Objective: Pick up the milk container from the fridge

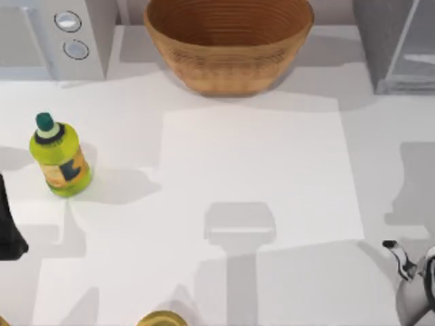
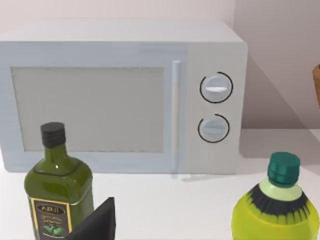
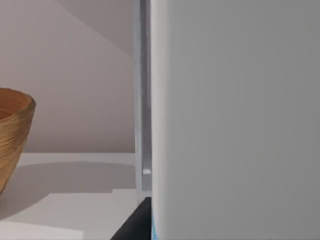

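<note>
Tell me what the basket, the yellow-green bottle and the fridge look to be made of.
Basket: woven wicker or straw by the look, matte tan, with ridged coils ringing its wall.
Yellow-green bottle: probably clear glossy plastic, showing its tinted contents, with a dark green cap and a paper-like label.
Fridge: plain grey panels, likely painted metal or plastic, satin; its pale panel looks glassy.

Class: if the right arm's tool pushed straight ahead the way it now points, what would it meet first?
Most likely the milk container: its grey wall looms close ahead in the right wrist view. Depth is unclear.
</note>
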Robot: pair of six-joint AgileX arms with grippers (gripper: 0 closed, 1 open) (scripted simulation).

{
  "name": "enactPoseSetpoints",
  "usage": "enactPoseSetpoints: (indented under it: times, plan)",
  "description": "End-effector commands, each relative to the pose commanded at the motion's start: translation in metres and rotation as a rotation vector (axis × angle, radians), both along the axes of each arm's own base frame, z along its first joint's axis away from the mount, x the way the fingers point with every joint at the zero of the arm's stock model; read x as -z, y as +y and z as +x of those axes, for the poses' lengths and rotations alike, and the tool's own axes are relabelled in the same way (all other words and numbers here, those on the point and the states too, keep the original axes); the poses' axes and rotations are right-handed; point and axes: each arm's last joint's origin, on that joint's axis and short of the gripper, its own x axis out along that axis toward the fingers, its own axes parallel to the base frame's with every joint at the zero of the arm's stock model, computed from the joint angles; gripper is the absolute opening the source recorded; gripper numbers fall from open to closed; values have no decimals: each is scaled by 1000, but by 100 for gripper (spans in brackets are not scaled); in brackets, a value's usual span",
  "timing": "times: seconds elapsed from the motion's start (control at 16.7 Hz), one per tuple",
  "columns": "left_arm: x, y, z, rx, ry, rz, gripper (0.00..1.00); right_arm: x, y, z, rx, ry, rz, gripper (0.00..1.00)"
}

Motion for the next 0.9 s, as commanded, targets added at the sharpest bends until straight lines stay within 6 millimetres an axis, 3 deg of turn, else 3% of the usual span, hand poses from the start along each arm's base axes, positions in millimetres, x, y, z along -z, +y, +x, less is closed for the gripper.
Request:
enactPoseSetpoints:
  times: [0.24, 0.54, 0.9]
  plan:
    - [0, 0, 0, 0, 0, 0, 100, -5, 33, 40, -122, 68, 4, 0]
    - [0, 0, 0, 0, 0, 0, 100, 20, 110, 87, -368, 166, -8, 0]
    - [0, 0, 0, 0, 0, 0, 100, 59, 214, 96, -676, 116, -12, 0]
